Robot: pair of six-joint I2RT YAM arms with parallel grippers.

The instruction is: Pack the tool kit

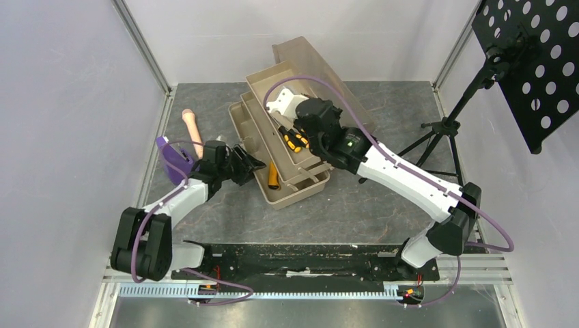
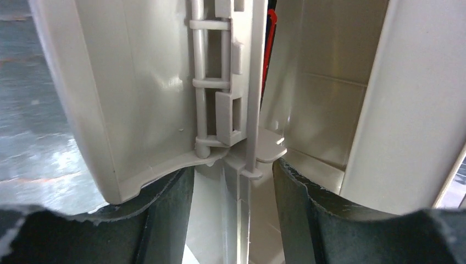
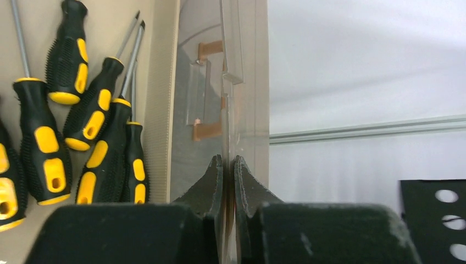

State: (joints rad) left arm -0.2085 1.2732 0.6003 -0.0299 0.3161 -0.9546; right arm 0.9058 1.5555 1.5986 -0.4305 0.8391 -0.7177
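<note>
Toolbox (image 1: 293, 193) sits mid-table, fold-out trays fanned open, lid up at the back. Black-and-yellow screwdrivers (image 3: 99, 121) lie in an upper tray, and one orange-handled screwdriver (image 1: 272, 176) lies in the lower tray. Red strip (image 2: 268, 49) shows deeper in the box; it may be the utility knife, can't tell. Hammer not spotted.

Right gripper (image 3: 228, 165) is pinched tight on a thin translucent panel of the toolbox, just beside the screwdriver tray. Left gripper (image 2: 233, 176) is partly spread, straddling a hinge rib at the box's left end with gaps on both sides, holding nothing.

Tools look mostly loaded. Left to do: fold the trays in and close the lid. Beige rod (image 1: 192, 126) and purple block (image 1: 171, 158) lie outside, left of the box.
</note>
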